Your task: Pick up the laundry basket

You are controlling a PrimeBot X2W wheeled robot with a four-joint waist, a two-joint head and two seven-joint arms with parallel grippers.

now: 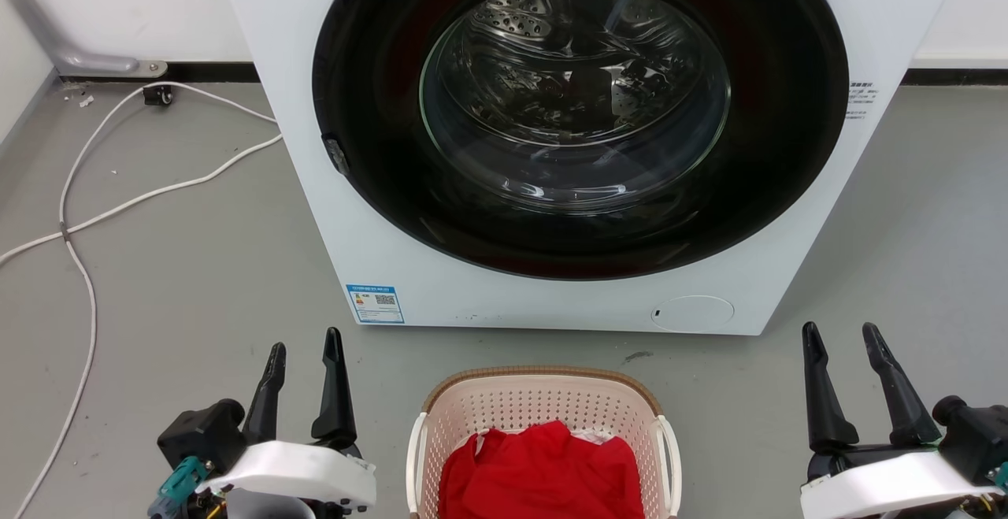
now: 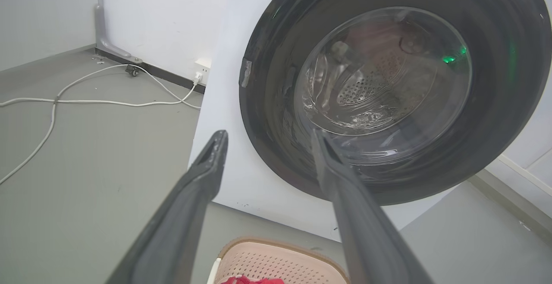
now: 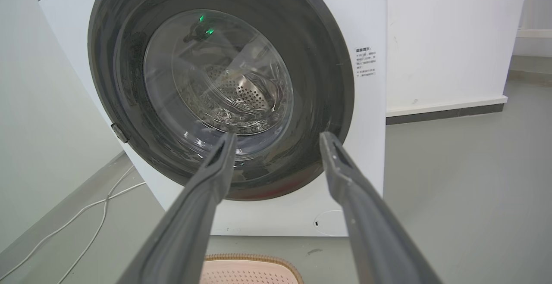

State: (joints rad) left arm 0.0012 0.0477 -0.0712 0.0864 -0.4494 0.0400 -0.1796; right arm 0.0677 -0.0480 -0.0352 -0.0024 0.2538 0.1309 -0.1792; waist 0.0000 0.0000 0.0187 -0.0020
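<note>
— Where's the laundry basket [image 1: 543,405]?
— On the floor [image 1: 197,267], just before the washing machine's [image 1: 472,298] lower front edge, a red cloth [image 1: 543,472] inside. It sits between the left gripper [image 1: 304,342] and the right gripper [image 1: 840,331]; both have their fingers parted and hold nothing.
— What might go wrong?
— I'd judge an uneven lift: one arm rising first would tilt it and spill the cloth. A thin handle could also slip from the fingers.
— Any writing?
— A blue-and-white sticker [image 1: 376,303] at the machine's lower left corner, and small print [image 1: 862,101] beside the door; neither is legible
</note>
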